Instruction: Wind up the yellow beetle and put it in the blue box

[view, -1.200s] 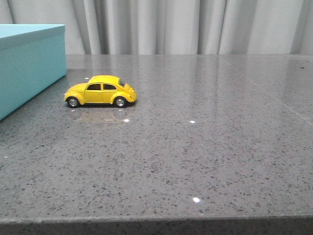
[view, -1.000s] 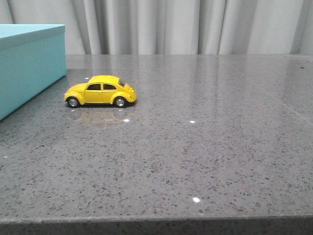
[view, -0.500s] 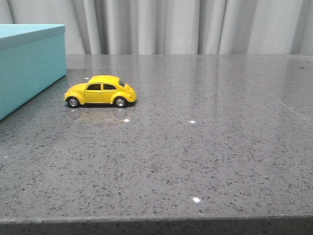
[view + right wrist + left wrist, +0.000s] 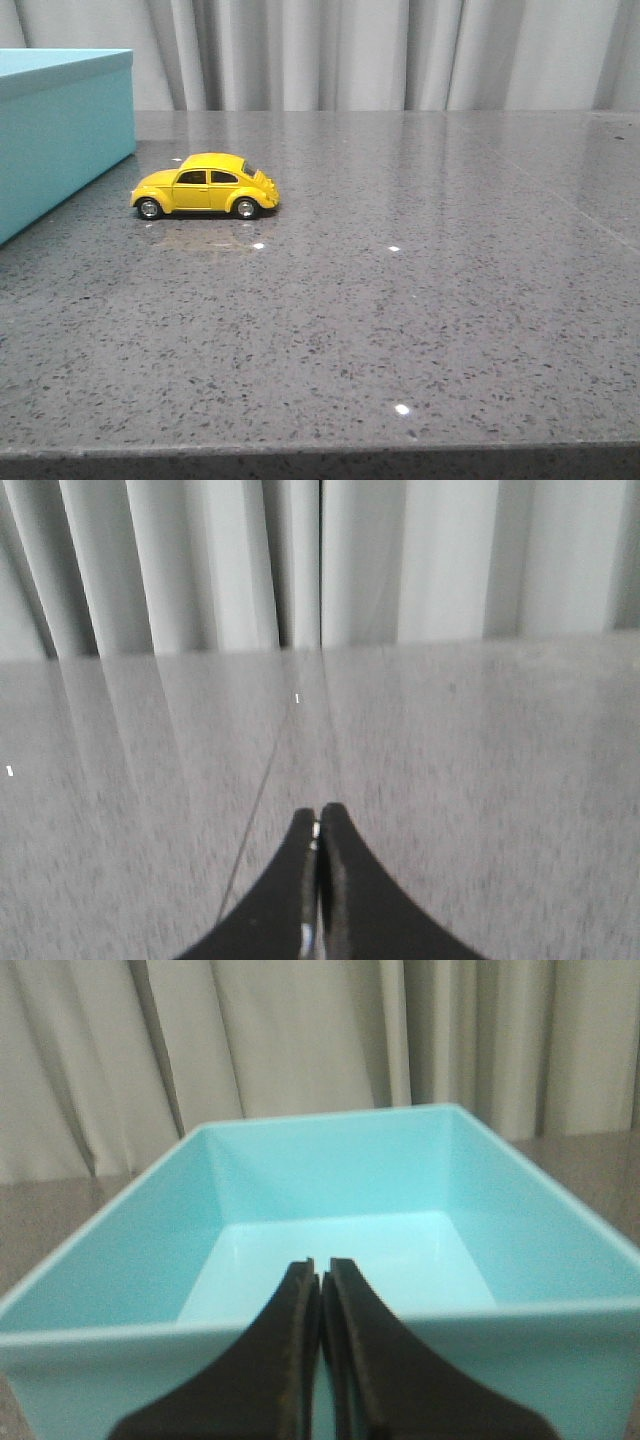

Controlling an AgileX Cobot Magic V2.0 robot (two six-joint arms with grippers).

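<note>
The yellow beetle (image 4: 205,186) stands on its wheels on the grey stone table, side-on, just right of the blue box (image 4: 60,130) at the far left. In the left wrist view the blue box (image 4: 330,1190) is open-topped and empty inside. My left gripper (image 4: 322,1272) is shut and empty, held over the box's near wall. My right gripper (image 4: 319,820) is shut and empty over bare table. Neither gripper shows in the front view, and the beetle shows in neither wrist view.
The grey speckled table (image 4: 400,300) runs to a front edge at the bottom of the front view. Pale curtains (image 4: 350,50) hang behind the table. A thin seam line (image 4: 270,780) crosses the tabletop under the right gripper.
</note>
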